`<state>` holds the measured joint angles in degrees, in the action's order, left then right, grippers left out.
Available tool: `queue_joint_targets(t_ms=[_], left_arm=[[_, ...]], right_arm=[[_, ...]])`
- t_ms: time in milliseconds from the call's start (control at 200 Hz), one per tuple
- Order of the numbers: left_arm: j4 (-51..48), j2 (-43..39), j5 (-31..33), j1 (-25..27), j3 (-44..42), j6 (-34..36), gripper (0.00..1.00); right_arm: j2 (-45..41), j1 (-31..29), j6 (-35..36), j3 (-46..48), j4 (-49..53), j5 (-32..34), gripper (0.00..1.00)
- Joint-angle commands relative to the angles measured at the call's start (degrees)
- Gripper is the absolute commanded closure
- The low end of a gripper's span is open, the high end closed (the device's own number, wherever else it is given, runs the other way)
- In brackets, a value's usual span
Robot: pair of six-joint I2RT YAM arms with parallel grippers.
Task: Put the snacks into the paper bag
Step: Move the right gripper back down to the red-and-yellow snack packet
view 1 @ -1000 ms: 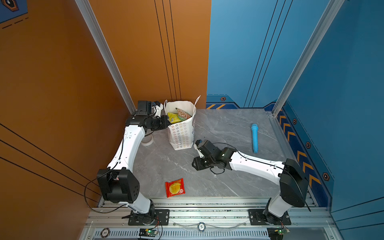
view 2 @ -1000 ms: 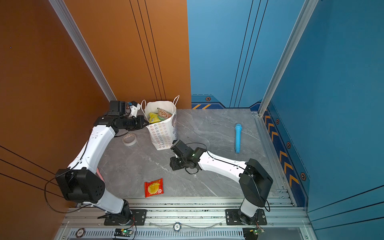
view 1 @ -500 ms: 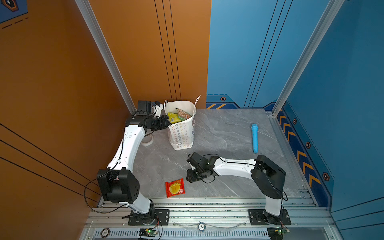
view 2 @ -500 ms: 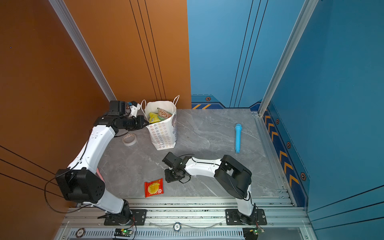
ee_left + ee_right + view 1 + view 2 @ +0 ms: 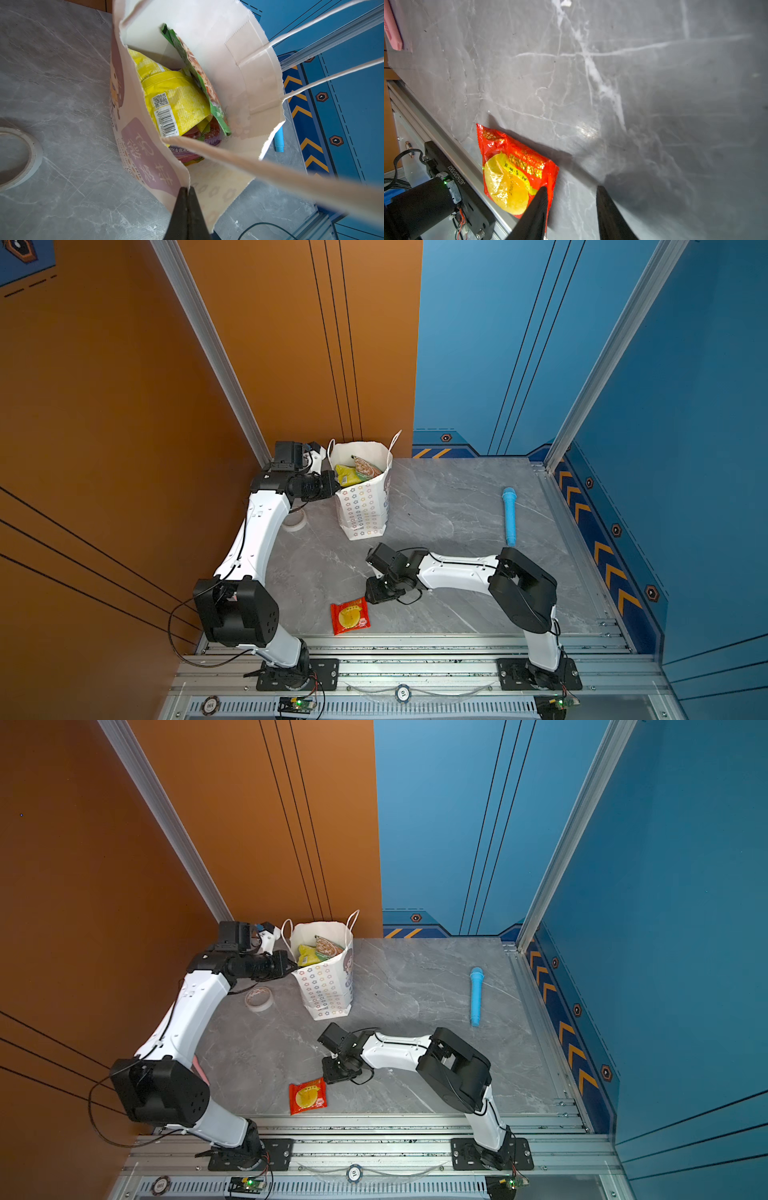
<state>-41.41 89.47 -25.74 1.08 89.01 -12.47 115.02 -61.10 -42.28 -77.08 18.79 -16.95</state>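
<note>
pinched shut with the left gripper [image 5: 188, 190] on the rim of the upright paper bag [image 5: 362, 510] by the back corner, yellow pouch [image 5: 176, 97] and green pouch [image 5: 195, 68] inside. parted partway at the right gripper [image 5: 571, 189], empty, one fingertip [image 5: 539, 201] over the edge of the red pouch [image 5: 512, 172], flat near the front rail [image 5: 415, 642]; contact unclear. grey marble table [image 5: 449, 497], orange wall [image 5: 124, 406], blue wall [image 5: 498, 344].

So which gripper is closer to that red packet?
Right. The right gripper hangs open beside the red packet; the left gripper is far off, shut on the rim of the paper bag.
</note>
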Motion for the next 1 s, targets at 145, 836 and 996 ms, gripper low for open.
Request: queue_joint_targets(t_ms=[145, 836, 996], left_arm=[[-1.44, -1.3, 0.69, -0.2, -0.86, 0.0, 0.99], [-1.51, -0.79, 1.04, -0.2, -0.9, 0.13, 0.98], [-1.47, -0.51, 0.99, -0.2, -0.86, 0.16, 0.99]], right_arm=[[2.87, -0.51, -0.69, -2.96, 0.04, -3.02, 0.62], [2.06, 3.8, -3.89, 1.72, -7.54, -7.55, 1.0], [-1.62, 8.39, -2.46, 5.22, -6.72, -5.25, 1.0]])
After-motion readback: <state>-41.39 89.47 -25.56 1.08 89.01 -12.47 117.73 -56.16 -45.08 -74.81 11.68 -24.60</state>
